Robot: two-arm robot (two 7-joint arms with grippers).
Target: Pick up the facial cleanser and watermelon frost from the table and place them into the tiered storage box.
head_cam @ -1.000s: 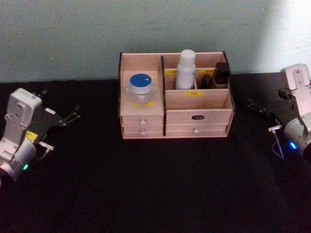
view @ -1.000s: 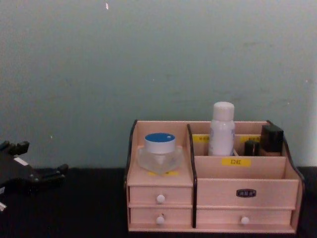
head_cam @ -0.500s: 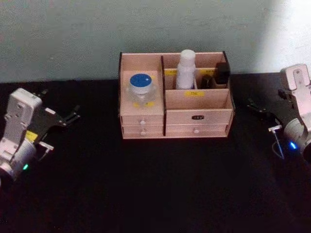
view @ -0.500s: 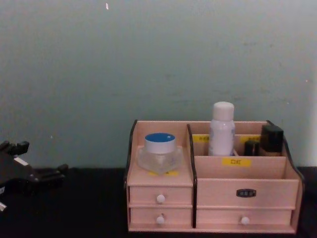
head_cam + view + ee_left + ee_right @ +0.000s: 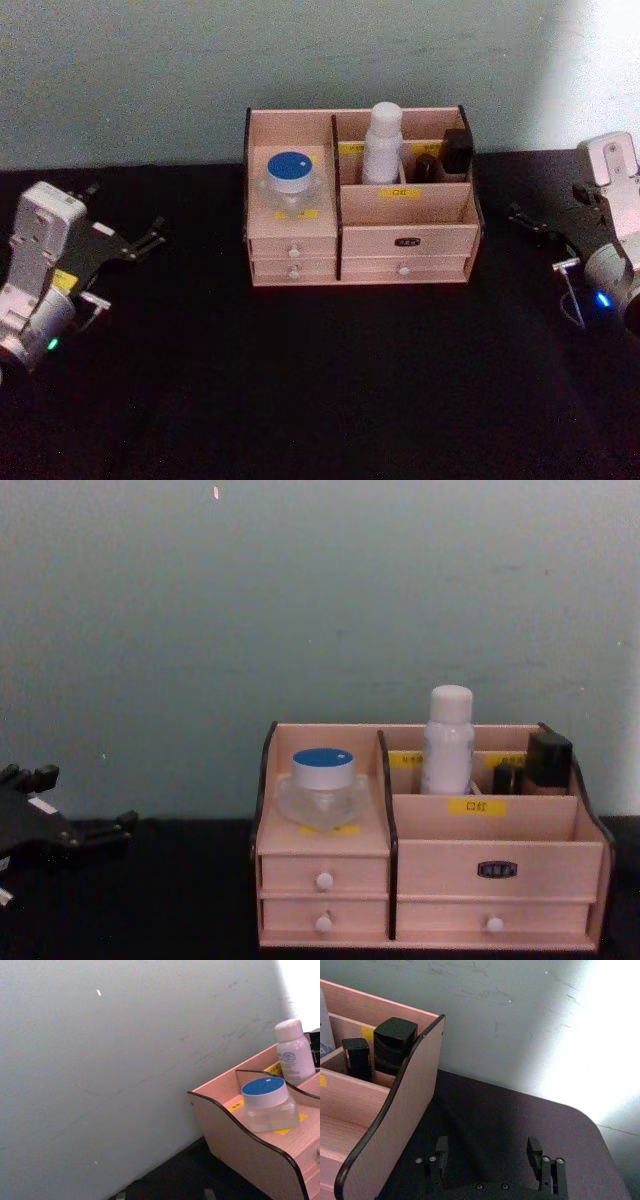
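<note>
Black table (image 5: 320,390) against a pale wall (image 5: 150,70); 1 thing directly on it, the tiered storage box (image 5: 405,240), standing upright at the back middle, near the wall.

Left gripper (image 5: 150,232) still where it was; right gripper (image 5: 525,220) shifted very slightly, away from the tiered storage box (image 5: 358,240).

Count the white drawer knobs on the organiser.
3 on the tiered storage box: two stacked on the left drawers, upper and lower, and one on the bottom right drawer. The upper right drawer carries a dark plate instead.
</note>
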